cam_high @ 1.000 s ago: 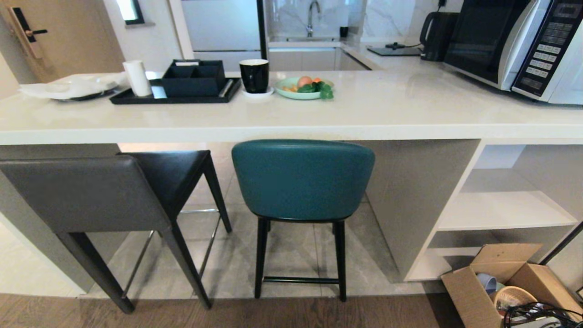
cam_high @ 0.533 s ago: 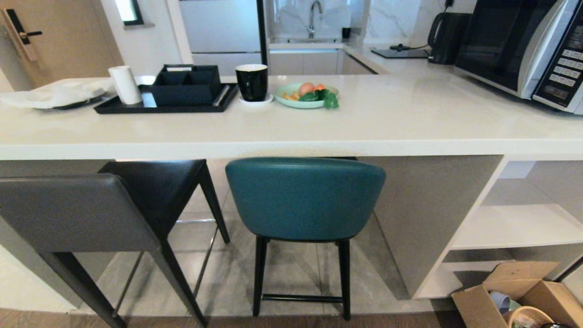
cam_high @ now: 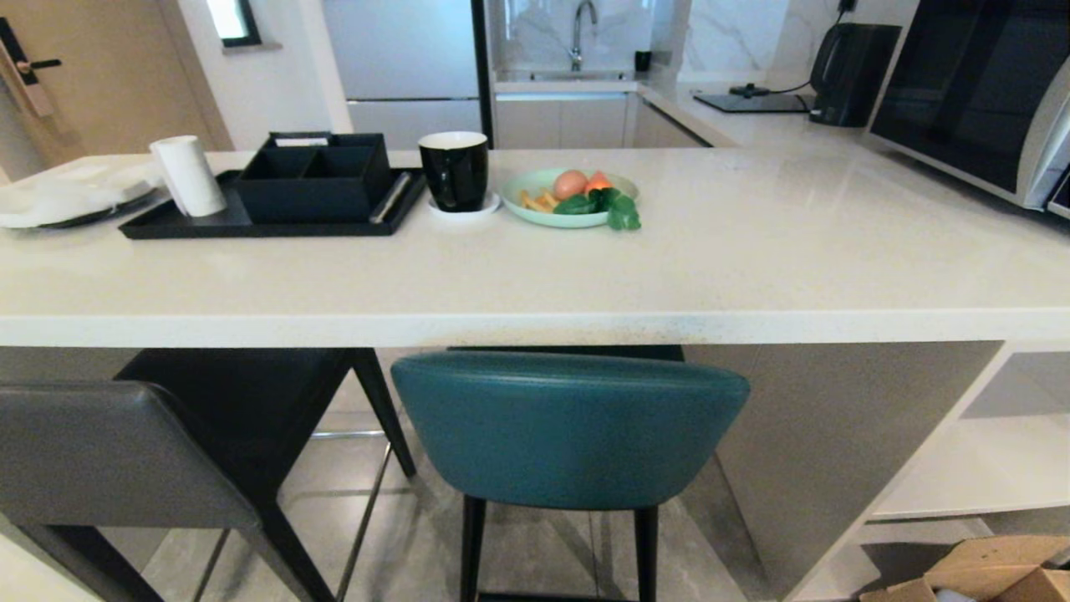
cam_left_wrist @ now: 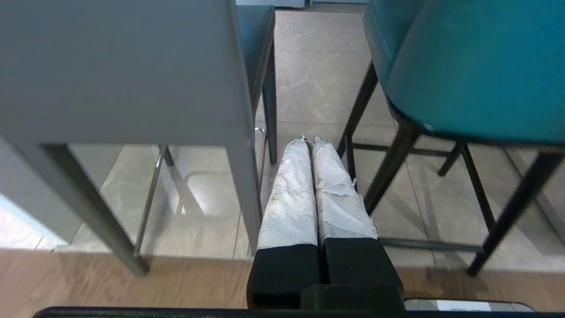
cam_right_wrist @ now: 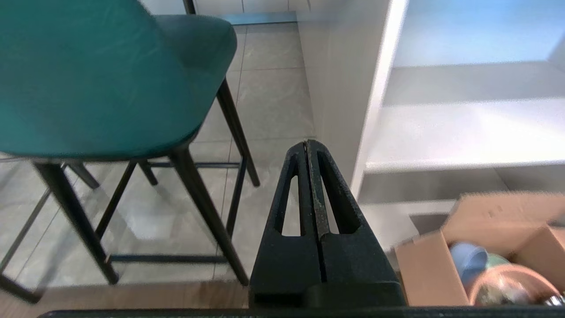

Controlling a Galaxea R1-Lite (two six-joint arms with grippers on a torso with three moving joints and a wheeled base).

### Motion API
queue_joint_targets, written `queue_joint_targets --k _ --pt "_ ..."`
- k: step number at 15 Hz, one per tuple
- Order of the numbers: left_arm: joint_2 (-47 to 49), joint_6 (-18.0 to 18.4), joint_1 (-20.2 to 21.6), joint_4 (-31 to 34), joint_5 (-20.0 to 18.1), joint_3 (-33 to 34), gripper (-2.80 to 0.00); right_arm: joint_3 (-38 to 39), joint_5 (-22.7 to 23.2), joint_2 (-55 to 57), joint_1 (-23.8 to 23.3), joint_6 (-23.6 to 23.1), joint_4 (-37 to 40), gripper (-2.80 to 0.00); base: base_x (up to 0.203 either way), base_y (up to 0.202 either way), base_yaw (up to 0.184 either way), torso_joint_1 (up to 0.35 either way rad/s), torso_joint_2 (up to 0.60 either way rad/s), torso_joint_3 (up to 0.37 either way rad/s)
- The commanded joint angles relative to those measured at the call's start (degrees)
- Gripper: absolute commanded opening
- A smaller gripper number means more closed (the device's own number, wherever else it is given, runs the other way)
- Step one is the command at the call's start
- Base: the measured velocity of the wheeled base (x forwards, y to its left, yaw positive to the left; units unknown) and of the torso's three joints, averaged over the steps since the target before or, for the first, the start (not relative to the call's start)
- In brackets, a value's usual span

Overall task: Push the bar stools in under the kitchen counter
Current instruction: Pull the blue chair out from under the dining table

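Note:
Two bar stools stand at the kitchen counter [cam_high: 535, 326], a thick white slab. The grey leather stool [cam_high: 109, 456] with a low rectangular back is at the lower left, its seat partly under the slab. The teal stool [cam_high: 568, 426] with a curved back stands in the middle, its back just outside the counter's front edge. Neither gripper shows in the head view. My left gripper [cam_left_wrist: 310, 140] is shut and empty, low between the grey stool [cam_left_wrist: 123, 70] and the teal stool [cam_left_wrist: 476, 70]. My right gripper [cam_right_wrist: 307, 143] is shut and empty, beside the teal stool [cam_right_wrist: 97, 79].
On the counter are a black tray [cam_high: 259, 221] with an organiser, a black mug [cam_high: 454, 170], a green plate of food [cam_high: 568, 201] and a microwave [cam_high: 978, 92]. White shelves [cam_right_wrist: 463, 128] and an open cardboard box [cam_right_wrist: 481, 260] stand to the right of the stools.
The whole head view has shifted: the counter and both stools now sit lower and larger in the picture, so the camera has come closer. The arms have not moved up or down, only level.

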Motion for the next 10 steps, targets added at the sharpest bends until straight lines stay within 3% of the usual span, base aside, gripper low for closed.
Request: queue_joint_targets --k 1,5,10 --pt "0.0 0.0 0.0 0.1 0.0 0.0 -2.8 0.1 0.0 0.0 0.0 0.0 0.0 -2.8 0.196 0.0 -0.001 0.009 0.0 -0.007" --pt "0.0 0.0 -0.1 0.1 0.0 0.0 -2.8 0.1 0.0 0.0 0.0 0.0 0.0 -2.8 0.168 0.0 0.001 0.009 0.0 0.004" --pt "0.0 0.0 -0.1 0.1 0.0 -0.1 -2.8 0.1 0.0 0.0 0.0 0.0 0.0 -2.8 0.0 0.0 0.0 0.0 0.0 0.0"
